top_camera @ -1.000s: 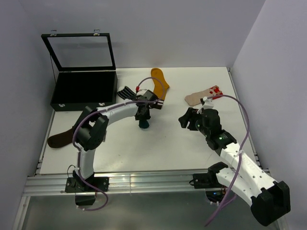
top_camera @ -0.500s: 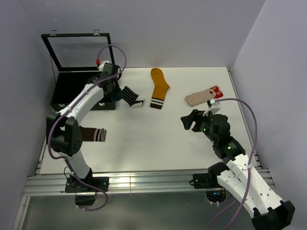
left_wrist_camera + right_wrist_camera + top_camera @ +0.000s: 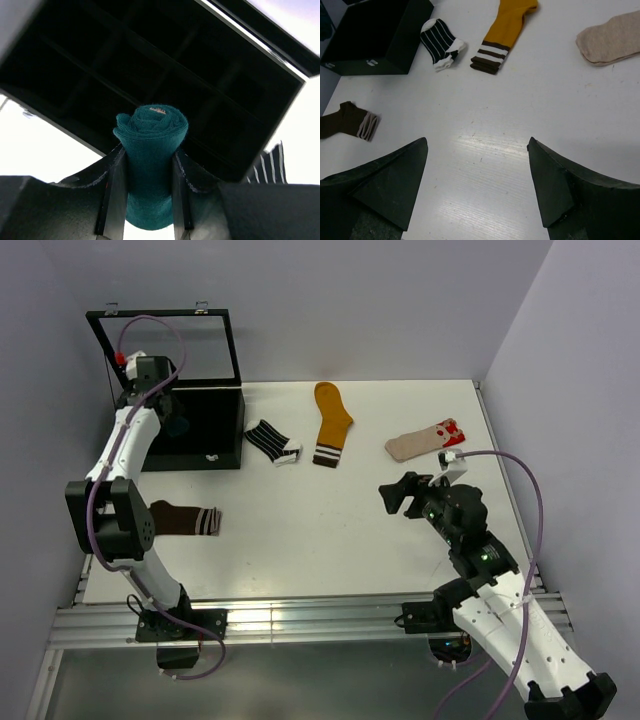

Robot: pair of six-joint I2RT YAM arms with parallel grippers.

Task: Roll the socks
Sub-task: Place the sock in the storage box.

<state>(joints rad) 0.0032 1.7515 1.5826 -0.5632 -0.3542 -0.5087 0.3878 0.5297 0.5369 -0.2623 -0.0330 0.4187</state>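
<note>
My left gripper (image 3: pixel 148 152) is shut on a rolled dark teal sock (image 3: pixel 151 145), holding it upright over the open black box (image 3: pixel 150 65). From above, that gripper (image 3: pixel 176 426) hangs at the box's left part. Four socks lie flat on the table: a black-and-white striped one (image 3: pixel 272 441), a mustard one with a striped cuff (image 3: pixel 331 420), a beige one with a red-white end (image 3: pixel 425 440) and a brown one (image 3: pixel 180 518). Over the right middle of the table, my right gripper (image 3: pixel 395 495) is open and holds nothing (image 3: pixel 477 142).
The black box (image 3: pixel 200 445) stands at the back left with its glass lid (image 3: pixel 170 345) raised; it has several dark compartments. The striped sock (image 3: pixel 440 41) lies close to the box's right wall (image 3: pixel 375 35). Grey walls close in the table at the back and sides.
My left arm swung from the table's middle back and left to the box, carrying the teal roll. The right gripper's jaws opened wider and it rose slightly.
</note>
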